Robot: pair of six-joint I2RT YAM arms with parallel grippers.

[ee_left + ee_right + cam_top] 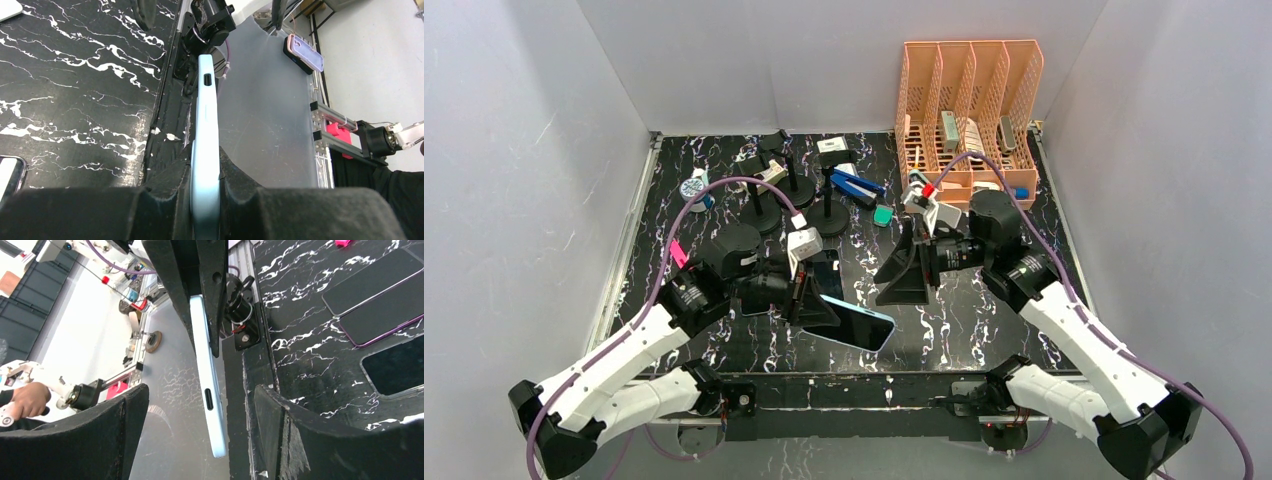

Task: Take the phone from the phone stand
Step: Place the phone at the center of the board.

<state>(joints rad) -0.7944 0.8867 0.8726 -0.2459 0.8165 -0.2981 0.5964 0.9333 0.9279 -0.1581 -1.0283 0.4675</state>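
My left gripper is shut on a light-blue phone, which it holds off the table near the front edge. The left wrist view shows the phone edge-on, its long side facing the camera, pinched between the black pads. My right gripper stands open just right of the phone and points toward it. Seen from the right wrist, the phone hangs in the wide gap between the fingers and touches neither. Black phone stands on round bases stand behind. No stand holds this phone.
Dark phones lie flat on the marbled table near the left gripper. An orange file organizer stands at the back right. Near the stands lie a blue stapler, a teal item and a tape roll.
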